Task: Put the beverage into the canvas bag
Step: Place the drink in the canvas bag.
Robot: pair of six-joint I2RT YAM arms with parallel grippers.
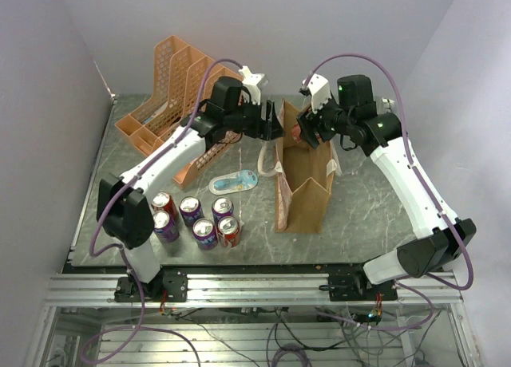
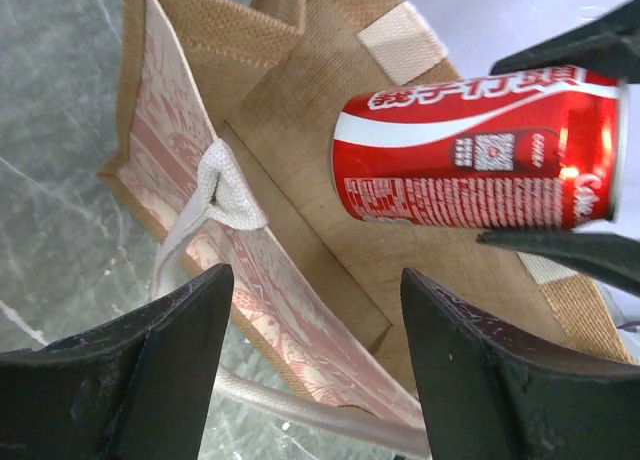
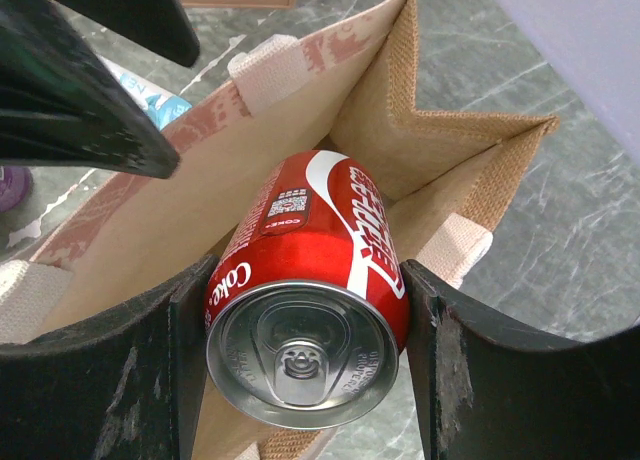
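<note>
Right wrist view: can (image 3: 310, 310) pinched in right claw (image 3: 300, 280) over the open bag (image 3: 440, 150) at six o'clock, ready for lowering; left claw (image 2: 315, 280) spread by the ten o'clock rim, probably steadying it.

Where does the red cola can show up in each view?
Top external: red cola can upper centre, in the right end effector over the canvas bag.
Left wrist: upper right, above the bag's open mouth.
Right wrist: bottom centre, between its own fingers.
Shared landmark: the canvas bag, in all three.
</note>
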